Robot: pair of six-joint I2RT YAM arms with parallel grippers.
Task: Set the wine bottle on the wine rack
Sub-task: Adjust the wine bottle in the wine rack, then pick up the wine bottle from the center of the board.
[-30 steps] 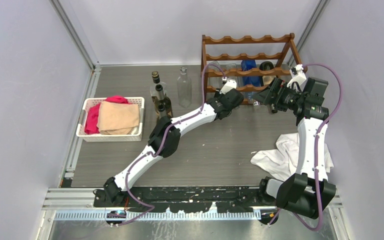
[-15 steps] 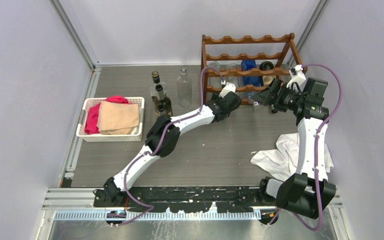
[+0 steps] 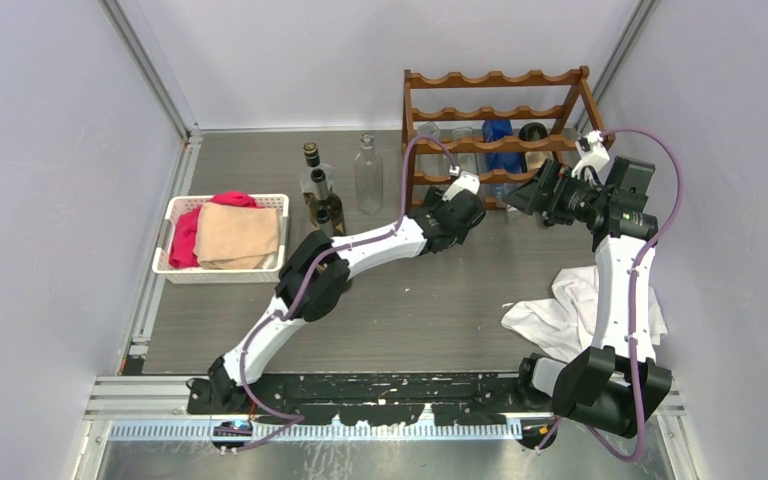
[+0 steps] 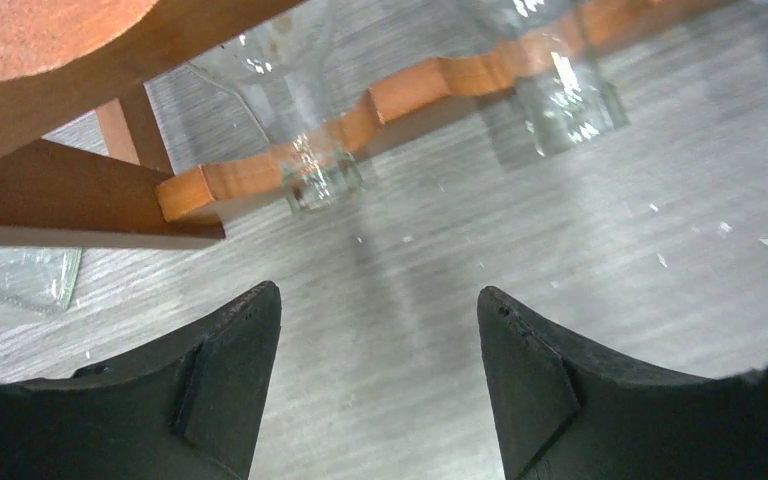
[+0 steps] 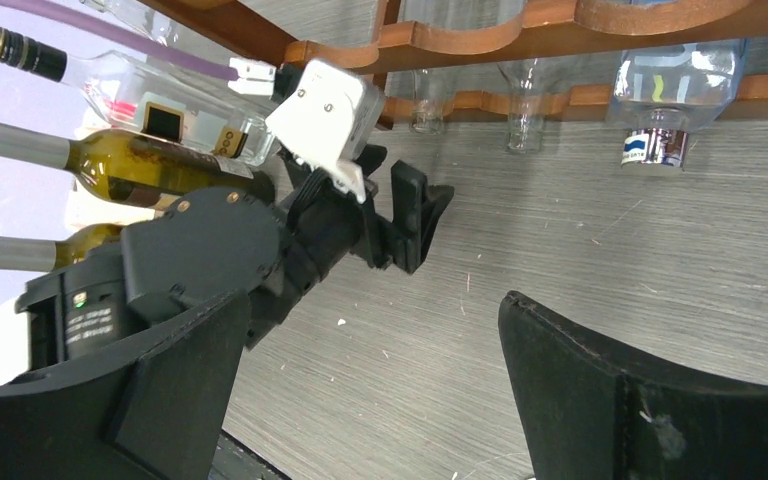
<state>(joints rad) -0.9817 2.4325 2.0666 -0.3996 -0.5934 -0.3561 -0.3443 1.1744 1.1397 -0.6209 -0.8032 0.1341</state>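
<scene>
On grey wood-grain table (image 3: 430,300), pale walls (image 3: 60,150); left tool (image 4: 377,300), right tool (image 5: 372,305) spread wide, empty

The scalloped reddish-brown wooden wine rack (image 3: 495,78) sits at one o'clock on the grey wood-grained tabletop (image 3: 410,300). At nine o'clock, a white perforated plastic basket (image 3: 222,276) holds a magenta cloth (image 3: 185,235) and a tan cloth (image 3: 238,235).

In the left wrist view the wine rack (image 4: 260,180) runs off the top edge. The clear glass bottle (image 4: 315,165) and the second bottle (image 4: 560,100) show only their necks. A glass piece (image 4: 25,275) behind the post is cut off and unidentifiable. From above, the right arm (image 3: 615,270) covers part of the white cloth (image 3: 545,315).
</scene>
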